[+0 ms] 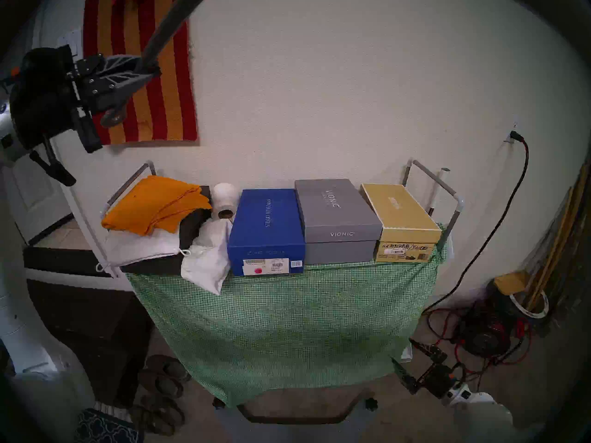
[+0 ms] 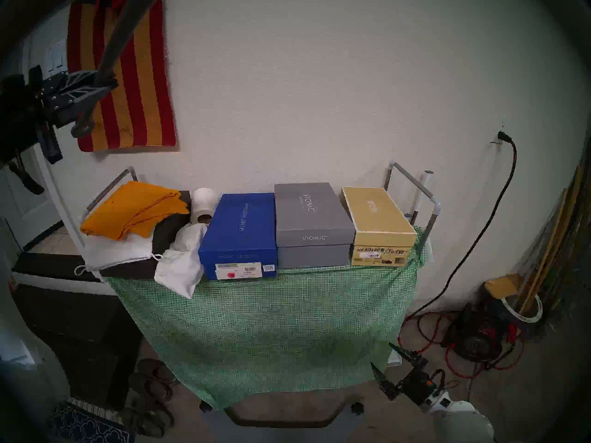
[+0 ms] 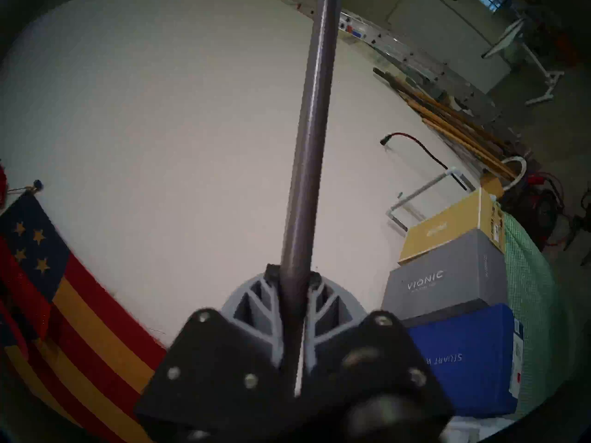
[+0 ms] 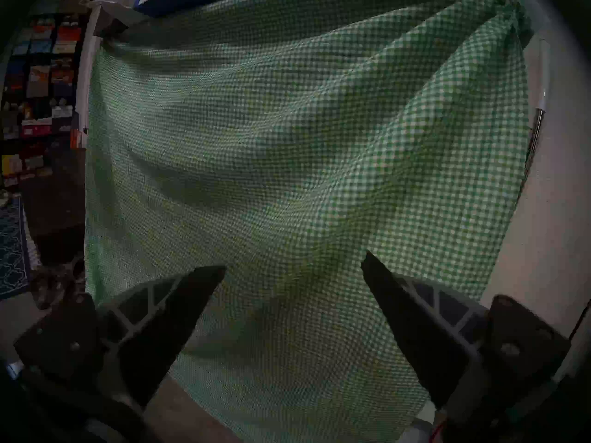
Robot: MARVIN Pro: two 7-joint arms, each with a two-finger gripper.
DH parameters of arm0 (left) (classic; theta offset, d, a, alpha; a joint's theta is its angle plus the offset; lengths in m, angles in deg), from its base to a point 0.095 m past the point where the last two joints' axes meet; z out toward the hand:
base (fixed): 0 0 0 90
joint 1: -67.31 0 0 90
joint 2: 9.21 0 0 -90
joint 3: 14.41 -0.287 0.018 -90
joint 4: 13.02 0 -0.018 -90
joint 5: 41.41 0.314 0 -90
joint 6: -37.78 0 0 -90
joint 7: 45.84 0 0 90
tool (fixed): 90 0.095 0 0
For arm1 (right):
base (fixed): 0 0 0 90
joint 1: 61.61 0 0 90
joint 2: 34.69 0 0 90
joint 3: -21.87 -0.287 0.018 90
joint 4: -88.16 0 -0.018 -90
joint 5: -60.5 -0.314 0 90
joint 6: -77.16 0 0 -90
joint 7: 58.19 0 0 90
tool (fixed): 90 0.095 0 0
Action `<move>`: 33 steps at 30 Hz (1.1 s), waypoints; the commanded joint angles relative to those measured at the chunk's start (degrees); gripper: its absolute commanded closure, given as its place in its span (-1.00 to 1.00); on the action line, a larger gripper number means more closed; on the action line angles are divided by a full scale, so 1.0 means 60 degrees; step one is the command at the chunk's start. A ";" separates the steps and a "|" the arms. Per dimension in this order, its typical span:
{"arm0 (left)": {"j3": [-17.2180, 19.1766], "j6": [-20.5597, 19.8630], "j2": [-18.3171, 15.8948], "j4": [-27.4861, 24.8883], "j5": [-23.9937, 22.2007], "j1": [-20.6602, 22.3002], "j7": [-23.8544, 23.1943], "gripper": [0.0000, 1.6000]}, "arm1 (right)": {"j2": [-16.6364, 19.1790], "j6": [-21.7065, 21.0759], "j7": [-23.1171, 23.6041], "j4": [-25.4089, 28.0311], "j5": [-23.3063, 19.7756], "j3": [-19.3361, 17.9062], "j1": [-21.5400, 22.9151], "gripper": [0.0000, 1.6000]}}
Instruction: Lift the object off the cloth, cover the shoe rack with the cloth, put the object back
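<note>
The left tool [image 1: 145,70] is up high by the wall, in front of the red-and-gold striped flag [image 1: 166,90]. It is clenched on the long grey shoehorn [image 1: 172,26], which sticks up and away past the top of the head view. In the left wrist view the shoehorn [image 3: 308,151] runs straight up between the two grey fingers [image 3: 256,308].

The green-and-white checked cloth [image 1: 287,321] hangs down over the front of the shoe rack [image 1: 447,189]. On top of the rack sit a blue shoe box [image 1: 267,231], a grey shoe box [image 1: 335,221] and a gold shoe box [image 1: 403,221] in a row. At the left end lie an orange towel [image 1: 153,205] and white bags [image 1: 204,260].

The right tool [image 4: 294,263] is low, close in front of the cloth [image 4: 287,145]. It is spread wide and holds nothing.
</note>
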 commanded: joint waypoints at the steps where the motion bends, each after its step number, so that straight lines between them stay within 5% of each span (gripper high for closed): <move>1: -0.0958 -0.0129 -0.0773 -0.0283 0.0826 -0.0132 0.0112 1.00 | 0.0021 -0.0002 0.0491 -0.0004 -0.0100 0.0096 0.0013 -1.00; 11: -0.2142 -0.0221 -0.1180 -0.0503 0.2157 -0.0428 0.0391 1.00 | 0.0057 -0.0002 0.0576 -0.0037 -0.0242 0.0175 0.0033 -1.00; 24: -0.3690 -0.1334 -0.1028 0.0027 0.2746 0.0551 0.1009 1.00 | 0.0090 -0.0002 0.0624 -0.0070 -0.0366 0.0257 0.0053 -1.00; 26: -0.3724 -0.1314 -0.0888 0.0128 0.2692 0.0610 0.1082 1.00 | 0.0093 -0.0002 0.0631 -0.0074 -0.0377 0.0264 0.0055 -1.00; 28: -0.3381 -0.1581 -0.0068 0.0206 0.2088 0.0760 0.1415 1.00 | 0.0117 -0.0002 0.0439 -0.0029 -0.0328 0.0347 0.0025 -1.00; 33: -0.3362 -0.1640 0.0068 0.0236 0.2015 0.0792 0.1532 1.00 | 0.0126 -0.0002 0.0526 -0.0054 -0.0389 0.0359 0.0042 -1.00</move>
